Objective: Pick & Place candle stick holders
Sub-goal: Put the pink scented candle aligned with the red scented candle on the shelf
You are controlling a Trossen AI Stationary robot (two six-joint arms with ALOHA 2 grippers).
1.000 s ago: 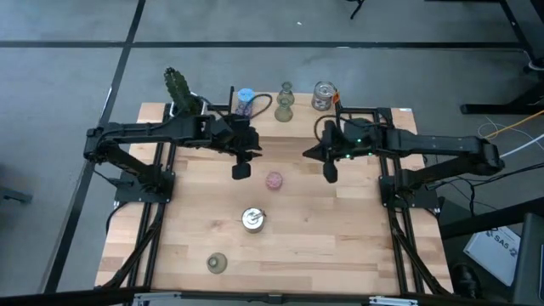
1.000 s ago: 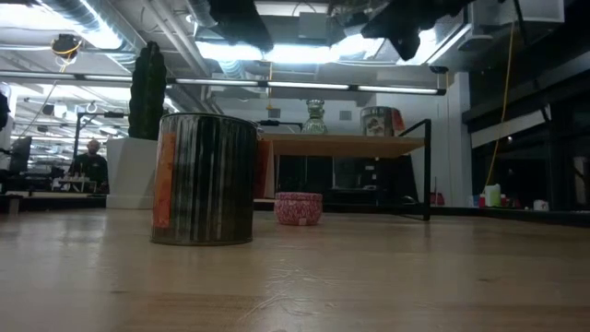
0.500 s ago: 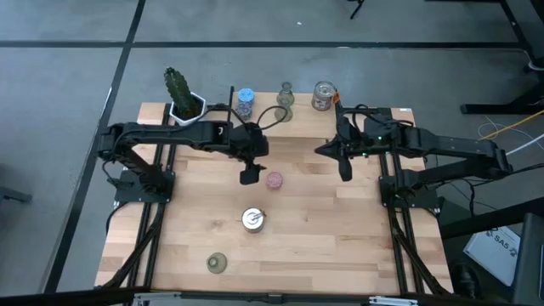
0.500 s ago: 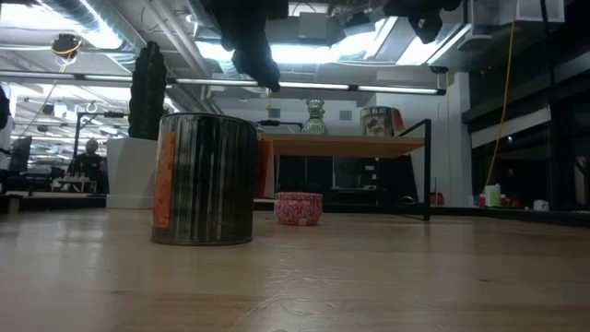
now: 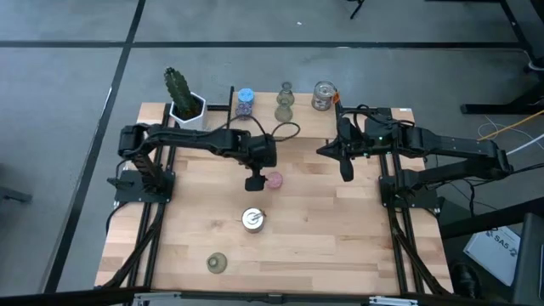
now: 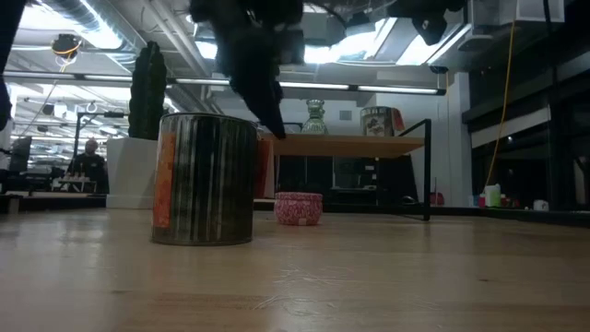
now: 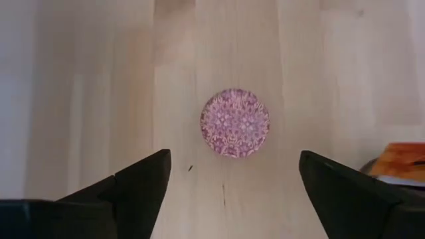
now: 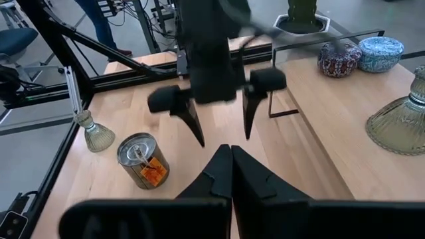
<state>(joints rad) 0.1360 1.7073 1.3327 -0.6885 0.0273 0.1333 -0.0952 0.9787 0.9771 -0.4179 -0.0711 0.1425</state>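
Observation:
A round pink candle stick holder [image 5: 274, 180] [image 7: 235, 123] stands on its base mid-table. My left gripper [image 5: 255, 182] [image 7: 234, 158] hovers open just beside and above it, slanting down, touching nothing; the holder shows ahead of the gap between the fingers. A silvery cup [image 5: 252, 219] [image 6: 205, 178] and an olive-green flared holder [image 5: 217, 263] stand nearer the front edge. A blue holder [image 5: 245, 94], a dark speckled one [image 5: 244, 108], an olive one [image 5: 285, 104] and a silvery one [image 5: 323, 95] stand along the far edge. My right gripper [image 5: 344, 172] [image 8: 230, 151] hangs shut over the table's right part.
A white pot with a green cactus [image 5: 181, 98] stands at the far left corner. A black frame [image 8: 279, 99] stands near the far-edge holders, and a cable loops over the table behind my left arm. Bare wood lies to the front right.
My left gripper has come down and moved toward the table's right, close to the pink holder, tipping more steeply downward, and its fingers have opened. My right gripper has drawn back a little toward the table's right edge. No holder has moved.

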